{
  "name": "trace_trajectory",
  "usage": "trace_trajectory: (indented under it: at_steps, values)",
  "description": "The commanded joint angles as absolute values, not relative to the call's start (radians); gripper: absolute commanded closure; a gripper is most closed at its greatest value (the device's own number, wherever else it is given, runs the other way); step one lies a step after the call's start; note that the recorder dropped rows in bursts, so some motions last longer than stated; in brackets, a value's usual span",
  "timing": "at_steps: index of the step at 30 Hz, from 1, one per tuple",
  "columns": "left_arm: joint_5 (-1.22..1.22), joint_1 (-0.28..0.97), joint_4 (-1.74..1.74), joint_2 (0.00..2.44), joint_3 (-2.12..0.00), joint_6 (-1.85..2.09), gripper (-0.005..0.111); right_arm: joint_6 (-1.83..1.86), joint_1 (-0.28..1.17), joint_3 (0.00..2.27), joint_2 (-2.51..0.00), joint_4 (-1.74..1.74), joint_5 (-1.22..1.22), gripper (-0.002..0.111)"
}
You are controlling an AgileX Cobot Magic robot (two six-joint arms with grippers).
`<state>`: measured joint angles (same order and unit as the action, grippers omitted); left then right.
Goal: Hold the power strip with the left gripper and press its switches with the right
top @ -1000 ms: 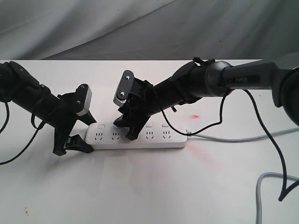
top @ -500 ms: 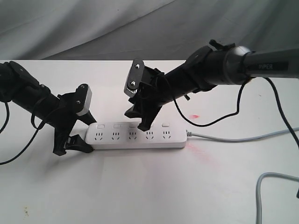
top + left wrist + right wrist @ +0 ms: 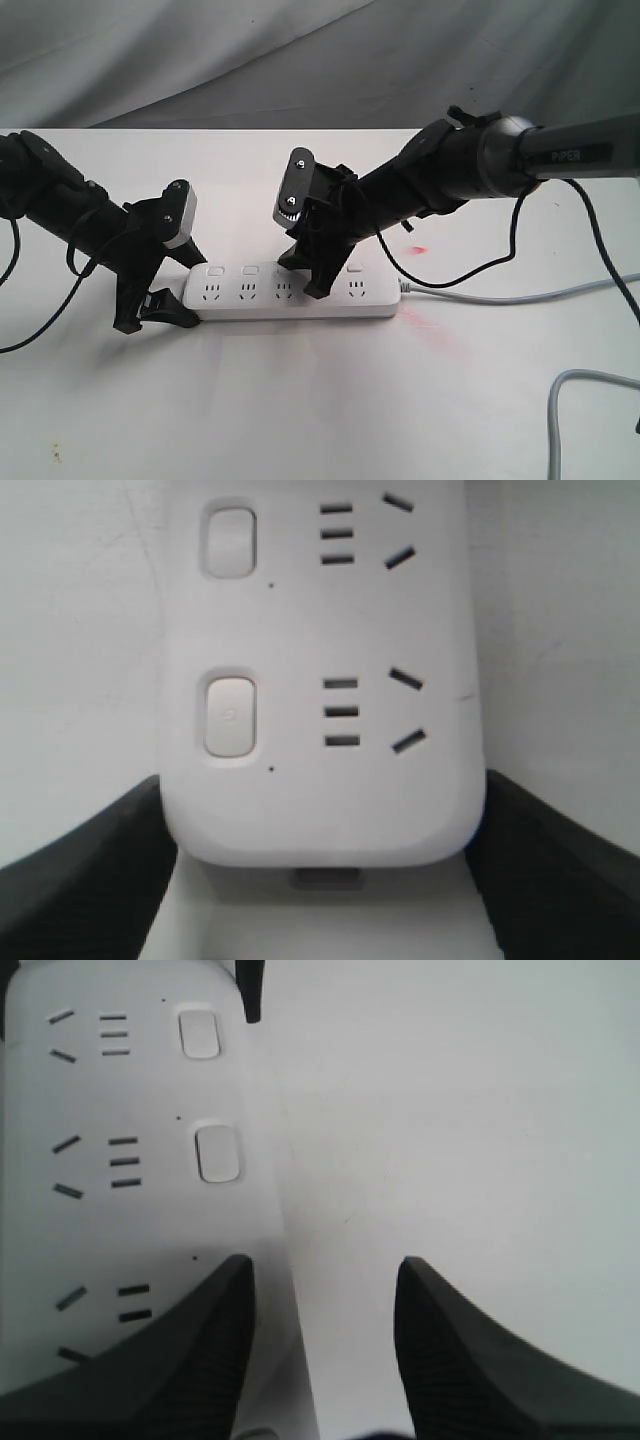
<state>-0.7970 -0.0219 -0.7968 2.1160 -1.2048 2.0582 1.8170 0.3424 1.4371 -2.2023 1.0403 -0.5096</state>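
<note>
Two black grippers: left gripper [image 3: 185, 293] fingers [image 3: 80, 880] clamp one smooth, white, round-ended power strip [image 3: 232, 297]; right gripper [image 3: 300, 277] fingers [image 3: 200, 1360] stand apart.

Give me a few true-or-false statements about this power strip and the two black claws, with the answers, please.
1. The power strip lies flat on the white table. True.
2. The left gripper clasps the end where the grey cable comes out. False: it clasps the opposite end.
3. The right gripper carries a plug. False: its jaws stand open and empty, one of them over the strip.
4. Every socket in view is free of plugs. True.
</note>
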Motion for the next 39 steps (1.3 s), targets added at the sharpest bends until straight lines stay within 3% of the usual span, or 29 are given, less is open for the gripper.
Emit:
trace_trajectory:
  at_steps: [1,26,39]
  values:
    - [-0.756,-0.023,-0.755,2.119,-1.204,2.073,0.06,1.826,0.338,1.433,-2.206,1.049,-0.503,0.065]
    - [-0.756,-0.023,-0.755,2.119,-1.204,2.072,0.06,1.828,0.34,1.417,-2.298,1.031,-0.541,0.065]
    - [-0.756,-0.023,-0.755,2.119,-1.204,2.076,0.06,1.796,0.326,1.416,-2.132,1.038,-0.569,0.065]
